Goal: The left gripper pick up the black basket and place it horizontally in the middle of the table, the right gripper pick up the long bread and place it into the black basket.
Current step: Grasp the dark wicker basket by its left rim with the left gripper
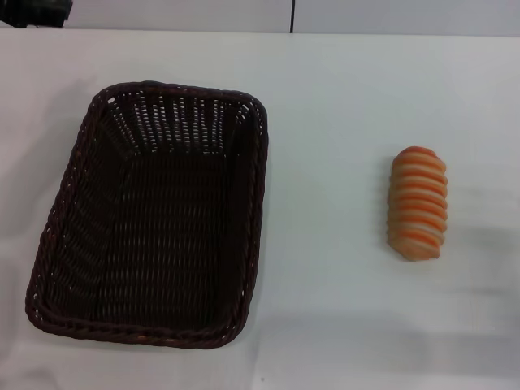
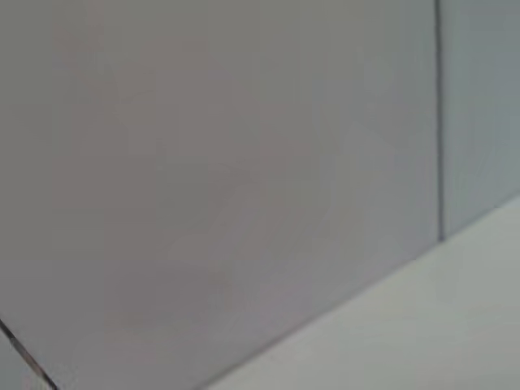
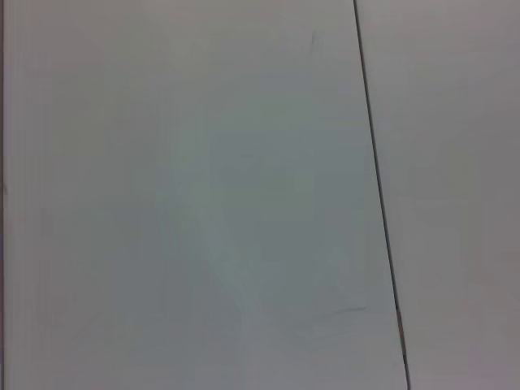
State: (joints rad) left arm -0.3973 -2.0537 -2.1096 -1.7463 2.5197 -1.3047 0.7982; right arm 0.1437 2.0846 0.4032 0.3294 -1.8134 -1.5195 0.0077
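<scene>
Neither the left gripper nor the right gripper appears in any view, so whether they are open or closed cannot be told, but both are empty; the wrist views show seemingly only blank wall panels. The black basket point(image 1: 150, 215) stands lengthwise at the table's point(image 1: 325, 97) left, empty. The long bread point(image 1: 418, 203) lies well apart, right. Both steps remain.

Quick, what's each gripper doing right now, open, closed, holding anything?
Left gripper: not in view, open or closed cannot be told, holding nothing.
Right gripper: not in view, open or closed cannot be told, holding nothing.
</scene>
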